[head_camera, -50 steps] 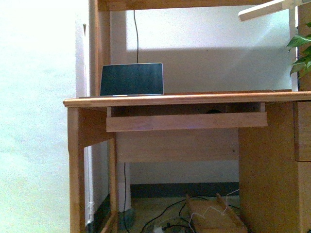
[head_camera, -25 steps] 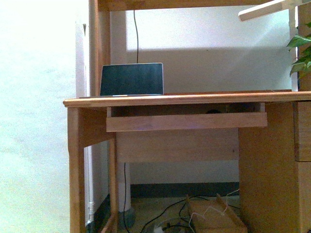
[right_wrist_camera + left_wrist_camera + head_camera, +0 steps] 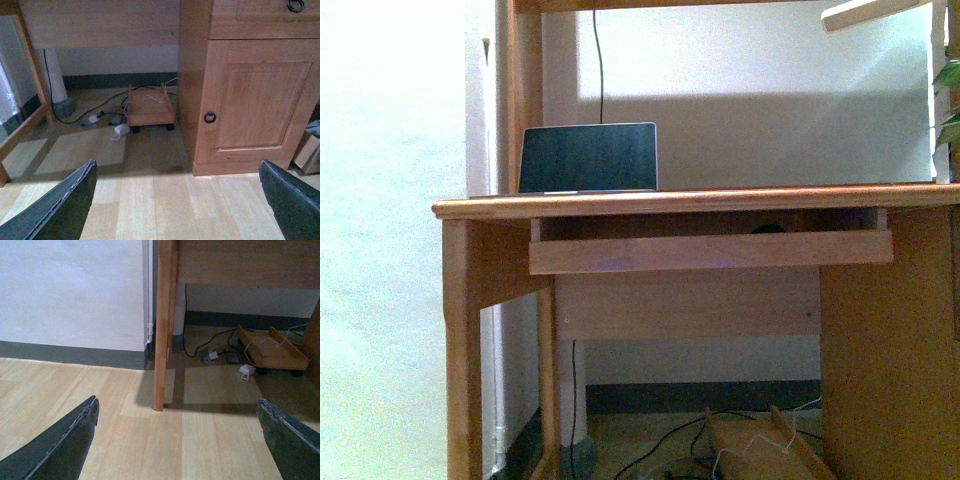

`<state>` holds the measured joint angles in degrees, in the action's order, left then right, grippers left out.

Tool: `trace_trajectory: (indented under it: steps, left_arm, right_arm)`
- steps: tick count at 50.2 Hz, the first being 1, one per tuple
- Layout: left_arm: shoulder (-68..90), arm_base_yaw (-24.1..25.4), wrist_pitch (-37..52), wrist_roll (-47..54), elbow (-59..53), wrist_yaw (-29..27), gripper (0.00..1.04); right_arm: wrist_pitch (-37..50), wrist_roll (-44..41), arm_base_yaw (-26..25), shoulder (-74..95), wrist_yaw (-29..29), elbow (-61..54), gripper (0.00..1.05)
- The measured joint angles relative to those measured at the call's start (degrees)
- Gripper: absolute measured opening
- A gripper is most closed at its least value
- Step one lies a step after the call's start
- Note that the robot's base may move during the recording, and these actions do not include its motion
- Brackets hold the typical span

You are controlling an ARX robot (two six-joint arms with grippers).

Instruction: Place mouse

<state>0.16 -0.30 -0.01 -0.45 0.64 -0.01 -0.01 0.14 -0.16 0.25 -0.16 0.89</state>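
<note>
Mouse [image 3: 767, 228]: probably the small dark dome just showing above the front board of the pull-out tray [image 3: 710, 251], right of its middle. Only its top edge shows in the front view, so I cannot be sure. The tray hangs directly under the desk top [image 3: 700, 203]. An open laptop [image 3: 588, 157] stands on the left part of that top, its dark screen facing out, with a black cable [image 3: 597, 60] running up the wall behind it.

Neither arm is near any of this. The left gripper [image 3: 177, 405] is spread wide with nothing between its fingers, low over the pale wood floor [image 3: 125, 440] in front of a desk leg [image 3: 164, 325]. The right gripper [image 3: 177, 166] is likewise wide apart and empty, facing the cabinet door [image 3: 260, 105] with its ring pull [image 3: 210, 117]. A small wheeled wooden stand [image 3: 150, 112] sits among loose cables under the desk.
</note>
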Motion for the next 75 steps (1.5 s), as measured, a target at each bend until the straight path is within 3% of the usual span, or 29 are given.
trace_trajectory:
  steps: [75]
  left_arm:
    - [-0.1, 0.0, 0.0, 0.0, 0.0, 0.0, 0.97]
  right_arm:
    - [0.0, 0.0, 0.0, 0.0, 0.0, 0.0, 0.97]
